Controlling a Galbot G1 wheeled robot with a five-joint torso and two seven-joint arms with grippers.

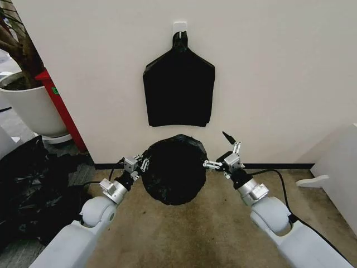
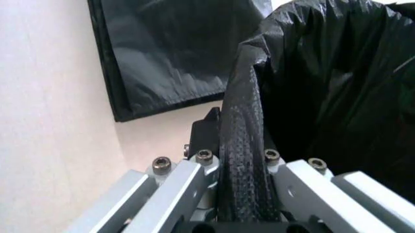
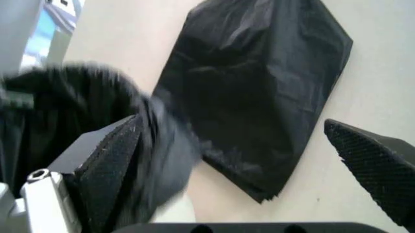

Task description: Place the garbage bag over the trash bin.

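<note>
- In the head view you see the garbage bag [image 1: 173, 170] as a round, wrinkly black shape on the floor, just in front of the white wall [image 1: 268, 72]. It covers what it sits on, so you cannot see the trash bin under it.
- The left gripper [image 1: 139, 164] is at the left edge of the bag, and its fingers are closed on the film there. The right gripper [image 1: 221, 152] is at the right edge; its fingers stand wide apart, one pointing at the bag and one pointing up, and they hold nothing.
- Above the bag, a flat black bundle [image 1: 179, 89] hangs from a white hook [image 1: 179, 27] on the wall. At the far left you have a big white plant pot [image 1: 30, 106], and below it a large heap of black plastic [image 1: 33, 190] on the floor.
- In the left wrist view, the left gripper [image 2: 241, 160] has its pads [image 2: 243, 145] closed on a fold of the garbage bag [image 2: 337, 87], pinching the film between them. The flat black bundle [image 2: 175, 48] is behind.
- In the right wrist view, the right gripper [image 3: 250, 160] is open. One pad [image 3: 113, 165] lies against the blurred film of the garbage bag [image 3: 71, 107]; the other pad [image 3: 372, 162] is free, well apart. The flat black bundle [image 3: 259, 92] is between them, on the wall.
</note>
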